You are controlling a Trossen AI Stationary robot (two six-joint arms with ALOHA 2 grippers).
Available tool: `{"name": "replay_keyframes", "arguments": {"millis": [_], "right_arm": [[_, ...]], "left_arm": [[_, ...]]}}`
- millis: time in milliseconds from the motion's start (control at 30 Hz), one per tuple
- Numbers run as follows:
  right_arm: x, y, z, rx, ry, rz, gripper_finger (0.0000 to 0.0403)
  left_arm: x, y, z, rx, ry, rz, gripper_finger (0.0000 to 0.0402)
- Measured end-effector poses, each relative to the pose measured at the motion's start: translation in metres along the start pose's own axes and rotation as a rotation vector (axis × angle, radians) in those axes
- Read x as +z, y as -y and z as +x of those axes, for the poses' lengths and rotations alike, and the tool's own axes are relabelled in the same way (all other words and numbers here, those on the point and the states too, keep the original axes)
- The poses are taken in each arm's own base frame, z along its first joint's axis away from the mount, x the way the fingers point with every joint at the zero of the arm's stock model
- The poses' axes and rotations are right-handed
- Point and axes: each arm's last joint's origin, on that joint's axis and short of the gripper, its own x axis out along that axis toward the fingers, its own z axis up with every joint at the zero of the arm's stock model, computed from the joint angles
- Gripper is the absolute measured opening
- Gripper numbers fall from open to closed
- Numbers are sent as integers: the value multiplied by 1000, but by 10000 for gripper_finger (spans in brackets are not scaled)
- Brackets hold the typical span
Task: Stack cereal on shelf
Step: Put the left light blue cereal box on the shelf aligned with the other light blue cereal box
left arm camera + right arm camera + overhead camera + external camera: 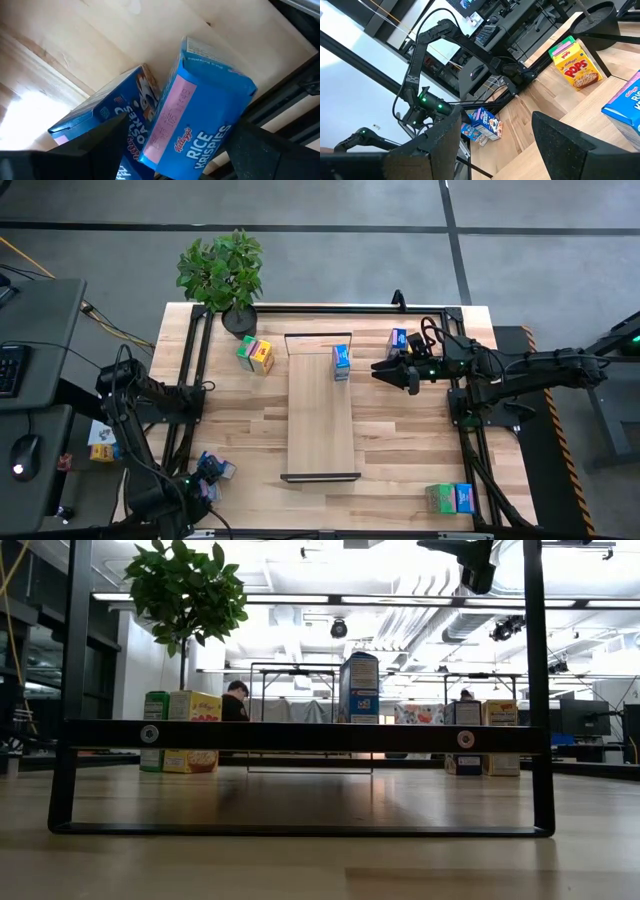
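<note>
Shelf point(300, 736) (one blue cereal point(341, 361))

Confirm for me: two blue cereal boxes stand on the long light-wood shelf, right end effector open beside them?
Not quite. Only one blue cardboard cereal box stands on the long light-wood shelf, as the high view shows. The right end effector is open beside it.

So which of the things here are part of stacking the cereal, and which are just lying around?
Part of the job:
- shelf
- blue box on the shelf
- green and yellow boxes near the plant
- blue box by the open right gripper
- blue boxes at the open left gripper
- green and blue boxes

Lying about:
- potted plant
- keyboard
- mouse
</note>
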Motion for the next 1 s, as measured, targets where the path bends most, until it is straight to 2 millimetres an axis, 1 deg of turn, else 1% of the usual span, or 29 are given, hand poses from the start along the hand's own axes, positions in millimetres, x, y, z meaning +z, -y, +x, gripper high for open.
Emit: {"name": "replay_keyframes", "arguments": {"millis": [100, 167, 500, 667, 733, 833, 900, 1000], "right_arm": [[0, 0, 0, -3, -3, 0, 236], [0, 0, 0, -5, -4, 0, 236], [-1, 1, 0, -10, -9, 0, 236], [-1, 1, 0, -11, -10, 0, 236], [-1, 1, 0, -13, -12, 0, 236], [-1, 2, 0, -16, -15, 0, 236], [-2, 2, 0, -17, -16, 0, 236], [-2, 2, 0, -21, -19, 0, 236]], "left_arm": [[2, 1, 0, -6, 20, 1, 289], [4, 2, 0, -12, 43, 16, 278], [6, 2, 0, -7, 63, 23, 185], [6, 1, -3, -13, 57, 19, 154], [8, 0, -11, -19, 68, 5, 148], [12, -6, -33, -31, 95, -21, 144], [15, -13, -55, -62, 124, -40, 143], [15, -29, -95, -129, 180, -82, 143]]}}
